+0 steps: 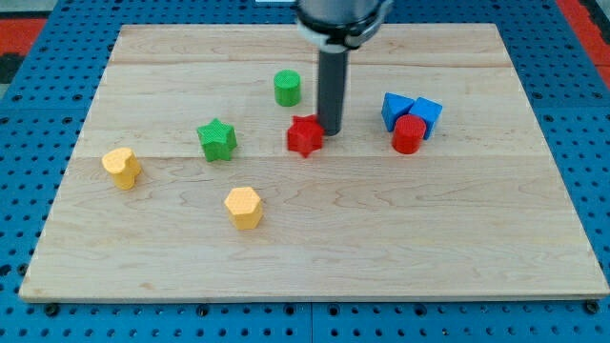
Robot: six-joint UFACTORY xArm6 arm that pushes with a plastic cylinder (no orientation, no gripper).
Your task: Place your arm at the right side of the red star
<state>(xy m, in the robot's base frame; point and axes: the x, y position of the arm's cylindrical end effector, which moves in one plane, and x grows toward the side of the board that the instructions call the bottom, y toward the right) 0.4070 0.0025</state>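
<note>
The red star (305, 136) lies near the middle of the wooden board (315, 238). My tip (331, 131) is down at the board just to the view's right of the red star, touching or almost touching its upper right edge. The dark rod rises straight up from there to the arm at the view's top.
A green cylinder (287, 88) stands above-left of the red star. A green star (217, 140) lies to its left. A red cylinder (410, 134) and two blue blocks (412, 110) cluster at the right. A yellow heart-like block (122, 168) and a yellow hexagon (244, 207) lie lower left.
</note>
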